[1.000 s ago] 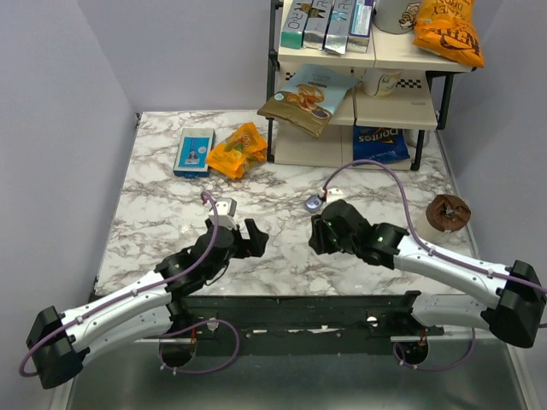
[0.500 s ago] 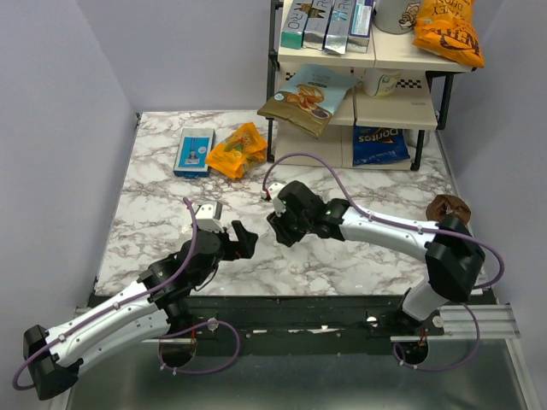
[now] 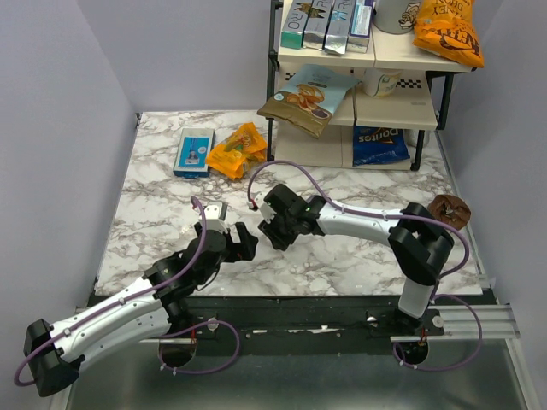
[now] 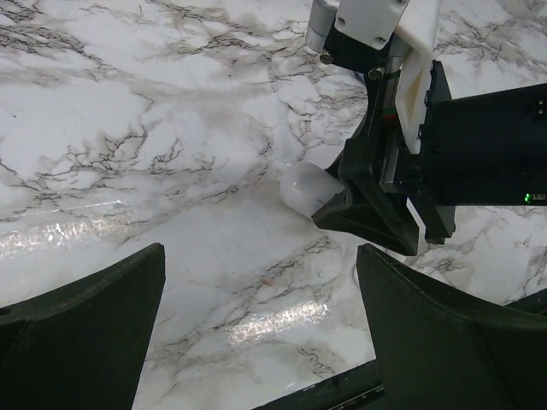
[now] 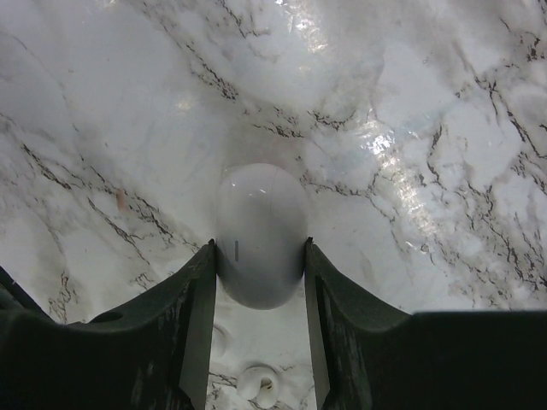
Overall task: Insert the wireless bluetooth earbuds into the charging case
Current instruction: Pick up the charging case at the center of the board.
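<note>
Showing change from a second ago: right gripper [image 3: 275, 232] has swung left across the marble table [image 3: 154, 205] and now faces the left gripper [image 3: 244, 242]. Count: one charging case [image 5: 261, 231], pale and egg-shaped, clamped between the right fingers near table centre. Two small pale earbuds lie in front of it. Left gripper spread wide, empty.

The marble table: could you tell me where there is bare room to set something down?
The table is bare on the left, between the blue box and the left gripper, and on the right, between the shelf rack, the brown item and the right arm. The near middle is crowded: the right gripper holds the charging case near the open left gripper.
</note>
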Robot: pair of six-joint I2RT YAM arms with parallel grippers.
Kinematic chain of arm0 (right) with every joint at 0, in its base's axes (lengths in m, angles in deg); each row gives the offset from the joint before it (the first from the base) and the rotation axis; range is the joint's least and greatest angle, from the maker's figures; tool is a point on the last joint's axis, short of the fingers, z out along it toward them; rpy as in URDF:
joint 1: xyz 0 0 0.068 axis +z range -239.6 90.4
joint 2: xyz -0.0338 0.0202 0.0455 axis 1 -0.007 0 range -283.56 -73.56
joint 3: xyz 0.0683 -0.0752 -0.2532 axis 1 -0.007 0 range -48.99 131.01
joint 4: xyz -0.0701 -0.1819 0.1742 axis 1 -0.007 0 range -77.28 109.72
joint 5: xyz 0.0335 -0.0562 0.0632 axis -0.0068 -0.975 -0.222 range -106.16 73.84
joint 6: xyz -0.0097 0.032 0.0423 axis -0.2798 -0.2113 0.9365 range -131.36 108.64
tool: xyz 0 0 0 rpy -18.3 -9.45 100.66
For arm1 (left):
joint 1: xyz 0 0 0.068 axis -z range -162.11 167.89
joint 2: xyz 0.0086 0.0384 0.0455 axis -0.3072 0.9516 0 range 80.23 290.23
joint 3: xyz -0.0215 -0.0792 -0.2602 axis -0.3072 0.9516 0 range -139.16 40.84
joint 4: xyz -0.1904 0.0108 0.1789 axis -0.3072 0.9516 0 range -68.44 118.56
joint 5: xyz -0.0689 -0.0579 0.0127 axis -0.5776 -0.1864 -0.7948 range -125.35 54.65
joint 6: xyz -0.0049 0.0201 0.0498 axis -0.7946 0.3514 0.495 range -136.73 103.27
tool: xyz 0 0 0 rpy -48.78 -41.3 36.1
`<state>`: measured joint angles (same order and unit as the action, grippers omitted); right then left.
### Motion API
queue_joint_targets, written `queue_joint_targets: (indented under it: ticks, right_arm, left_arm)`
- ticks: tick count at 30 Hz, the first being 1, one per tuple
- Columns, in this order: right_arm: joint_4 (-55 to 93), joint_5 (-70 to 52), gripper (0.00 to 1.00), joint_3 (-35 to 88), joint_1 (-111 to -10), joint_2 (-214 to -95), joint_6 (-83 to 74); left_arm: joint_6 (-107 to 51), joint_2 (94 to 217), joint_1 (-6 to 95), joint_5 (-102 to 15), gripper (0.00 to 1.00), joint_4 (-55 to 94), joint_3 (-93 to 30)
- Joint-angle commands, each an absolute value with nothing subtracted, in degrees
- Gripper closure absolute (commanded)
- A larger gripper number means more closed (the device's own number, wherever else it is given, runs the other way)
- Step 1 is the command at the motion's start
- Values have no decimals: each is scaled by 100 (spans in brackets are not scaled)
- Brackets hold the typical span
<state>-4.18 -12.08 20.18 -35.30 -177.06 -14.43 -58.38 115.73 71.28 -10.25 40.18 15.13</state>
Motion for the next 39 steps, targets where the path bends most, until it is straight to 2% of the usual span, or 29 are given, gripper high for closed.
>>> queue_joint_targets:
  ticks: [1,4,5,8,11,15,21,28,32,39]
  right_arm:
    - [-498,-904,61,2080,-3528,-17832,-1417]
    - [-463,-930,45,2001,-3528,-17745,-1321]
    - [-436,-948,37,1983,-3528,-17658,-1303]
    - [-419,-1071,26,1948,-3520,-17455,-1180]
    - [-523,-1299,19,1948,-3528,-17017,-971]
    - [-857,-2177,18,1896,-3616,-16217,-322]
    - [-1078,-3443,19,956,-4020,-14346,629]
    - [-1315,-3427,20,542,-4056,-12842,648]
    - [-1490,-3453,20,507,-4056,-12402,604]
    - [-1517,-3382,21,358,-4056,-12155,534]
  left_arm:
    - [-5830,11609,7159,-1004,1,4116,1342]
    - [-5848,11635,7159,-1012,1,4116,1351]
    - [-5848,11635,7159,-1012,1,4125,1359]
    - [-5857,11679,7159,-1021,1,4099,1333]
    - [-5848,11749,7159,-1012,1,4073,1281]
    - [-5664,11968,7159,-1091,1,3994,1201]
    - [-4734,13566,7150,-2100,1,3624,719]
    - [-3837,16017,7150,-2393,1,4019,-704]
    - [-3555,16477,7133,-2672,1,4310,-1285]
    - [-2957,16829,7019,-3288,1,4678,-1558]
